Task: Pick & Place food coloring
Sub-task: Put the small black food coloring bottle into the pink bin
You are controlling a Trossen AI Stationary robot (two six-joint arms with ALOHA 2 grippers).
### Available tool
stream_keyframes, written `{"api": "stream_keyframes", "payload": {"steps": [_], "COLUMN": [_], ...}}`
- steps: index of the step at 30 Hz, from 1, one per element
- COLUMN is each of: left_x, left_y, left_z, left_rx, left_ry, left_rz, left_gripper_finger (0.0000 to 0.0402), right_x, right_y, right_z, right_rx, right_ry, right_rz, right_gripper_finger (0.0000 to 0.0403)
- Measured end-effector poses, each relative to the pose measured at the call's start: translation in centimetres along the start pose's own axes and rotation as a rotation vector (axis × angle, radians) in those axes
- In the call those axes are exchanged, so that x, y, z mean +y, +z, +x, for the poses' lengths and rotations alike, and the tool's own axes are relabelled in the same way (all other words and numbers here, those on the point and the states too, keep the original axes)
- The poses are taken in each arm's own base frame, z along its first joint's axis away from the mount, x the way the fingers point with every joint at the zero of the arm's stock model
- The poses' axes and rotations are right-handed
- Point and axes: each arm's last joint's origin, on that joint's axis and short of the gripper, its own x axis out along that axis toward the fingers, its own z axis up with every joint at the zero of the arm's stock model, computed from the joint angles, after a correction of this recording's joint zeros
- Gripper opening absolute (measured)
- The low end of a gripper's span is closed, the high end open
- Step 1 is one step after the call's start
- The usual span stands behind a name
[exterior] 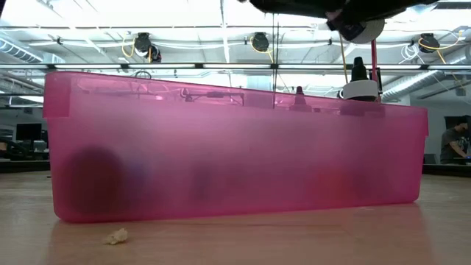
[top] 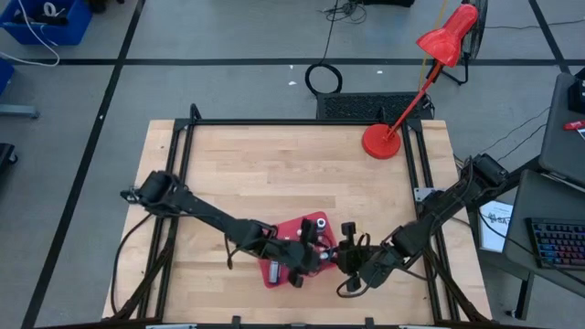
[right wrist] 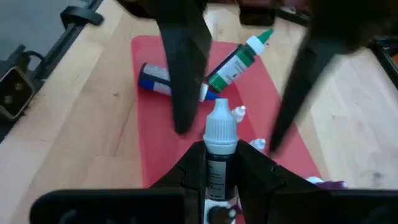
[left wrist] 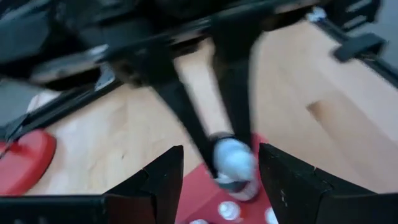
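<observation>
The red bin [top: 291,228] lies near the table's near edge, and both grippers meet above it. My right gripper [right wrist: 221,152] is shut on a food coloring bottle [right wrist: 220,127] with a whitish-grey cap. My left gripper [left wrist: 221,149] is open. Its fingers [right wrist: 183,68] stand on either side of that bottle, apart from it. In the bin [right wrist: 161,137], a green-topped bottle [right wrist: 239,59] and a blue-topped one [right wrist: 158,81] lie on their sides. A purple-tipped bottle [right wrist: 329,183] shows at the bin's edge. My right gripper pinches the grey-capped bottle by its dark body [right wrist: 217,177] between its two fingers. The cap [right wrist: 221,124] sticks out past the fingertips. The fingers [left wrist: 239,81] slant down at it from the table's right. Whether it is clear of the bin, I cannot tell.
A red desk lamp [top: 384,142] stands at the table's far right; its base [left wrist: 25,158] shows in the left wrist view. In the low view the pink translucent bin [exterior: 235,147] fills the picture; a crumb [exterior: 115,236] lies before it.
</observation>
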Motion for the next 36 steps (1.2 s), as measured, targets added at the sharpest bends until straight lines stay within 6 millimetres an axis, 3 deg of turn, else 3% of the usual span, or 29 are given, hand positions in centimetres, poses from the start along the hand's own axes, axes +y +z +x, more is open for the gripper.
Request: {"api": "stream_keyframes", "payload": {"steps": [12,24,36], "left_x": [1.0,-0.1,-0.4], "left_y": [-0.4,-0.2,-0.1], "left_z": [0.3,-0.6,-0.7], "left_rx": [0.025,0.080,0.069], "left_ry": [0.014,0.114,0.106], "left_rz": [-0.085,0.016,0.021], "left_gripper_finger": [0.0209,0.0209,0.0209], "right_x": [-0.2,-0.2,-0.2], "right_y": [0.0,0.0,0.0], "right_z": [0.1,0.1,0.1], "right_rx": [0.005,0.005,0.004], "right_ry": [-0.012,-0.005,-0.003], "right_rz": [0.002,0.003,0.004], "right_gripper_finger": [0.0047,0.0047,0.0046]}}
